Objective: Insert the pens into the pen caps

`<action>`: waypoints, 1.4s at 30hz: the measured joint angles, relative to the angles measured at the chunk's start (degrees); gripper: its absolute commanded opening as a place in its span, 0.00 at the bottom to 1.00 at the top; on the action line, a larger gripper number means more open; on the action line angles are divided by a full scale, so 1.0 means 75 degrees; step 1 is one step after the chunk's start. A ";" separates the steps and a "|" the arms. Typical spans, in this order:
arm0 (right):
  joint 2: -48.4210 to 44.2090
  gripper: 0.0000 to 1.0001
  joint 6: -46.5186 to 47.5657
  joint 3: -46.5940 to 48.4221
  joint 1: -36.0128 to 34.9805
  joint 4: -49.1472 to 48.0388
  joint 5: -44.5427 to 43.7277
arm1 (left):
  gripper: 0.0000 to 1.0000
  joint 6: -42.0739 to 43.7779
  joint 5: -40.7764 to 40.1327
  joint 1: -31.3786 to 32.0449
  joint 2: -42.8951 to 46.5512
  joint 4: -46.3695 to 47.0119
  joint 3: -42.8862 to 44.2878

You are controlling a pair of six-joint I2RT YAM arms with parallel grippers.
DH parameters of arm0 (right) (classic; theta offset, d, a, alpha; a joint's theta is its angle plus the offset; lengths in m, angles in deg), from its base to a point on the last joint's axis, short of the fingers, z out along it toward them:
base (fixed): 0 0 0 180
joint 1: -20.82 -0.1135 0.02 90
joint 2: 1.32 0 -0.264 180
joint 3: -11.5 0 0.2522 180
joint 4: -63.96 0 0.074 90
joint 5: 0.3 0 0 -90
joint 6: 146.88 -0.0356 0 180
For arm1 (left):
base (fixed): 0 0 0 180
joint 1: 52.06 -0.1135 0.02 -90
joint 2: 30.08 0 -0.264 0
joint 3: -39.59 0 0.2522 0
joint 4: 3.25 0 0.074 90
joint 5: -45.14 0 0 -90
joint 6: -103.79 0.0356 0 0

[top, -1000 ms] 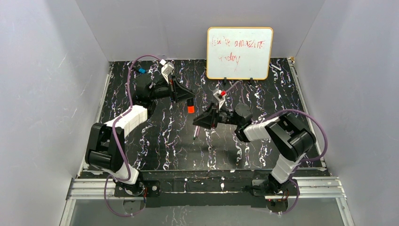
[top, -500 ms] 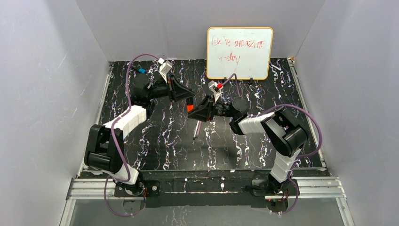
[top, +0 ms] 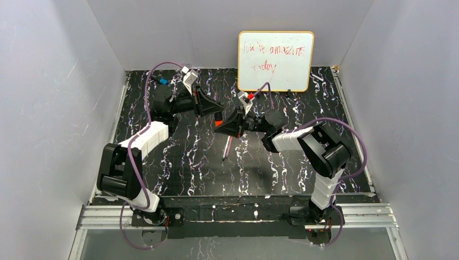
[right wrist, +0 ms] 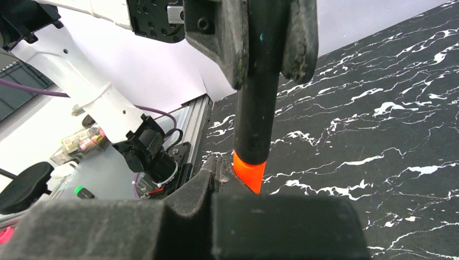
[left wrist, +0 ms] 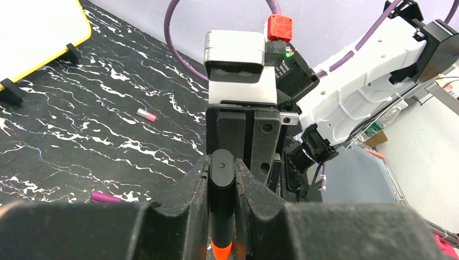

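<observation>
While the left tool [left wrist: 222, 170] clamps the black marker [left wrist: 222, 195] above the tabletop [top: 189, 162], the right tool [right wrist: 224, 169] is pinched together beside its orange end [right wrist: 248, 170]. Tools nose to nose!

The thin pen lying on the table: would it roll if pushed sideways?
Probably: the pen looks round and slim, lying flat on the smooth table. It seems stiff and light, so a careless pinch might flick it away.

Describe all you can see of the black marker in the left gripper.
The black marker is a slim, smooth plastic barrel with a rounded black top and an orange lower end. It stands roughly upright, clamped at its barrel by the left gripper; its orange end touches the shut right gripper.
</observation>
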 measured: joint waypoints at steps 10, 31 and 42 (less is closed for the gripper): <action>0.0087 0.01 -0.0055 0.0137 -0.0003 0.0000 0.0032 | 0.00 -0.0032 0.0006 0.0000 0.0006 0.0017 -0.0055; -0.0125 0.23 -0.0111 0.0781 0.0306 0.0866 0.0694 | 0.00 0.0090 -0.0207 0.0009 0.0356 0.0166 -0.0912; -0.0131 0.45 -0.0323 0.0621 0.0303 0.0697 0.0985 | 0.00 0.0154 -0.0405 0.0003 0.0347 0.0105 -0.0629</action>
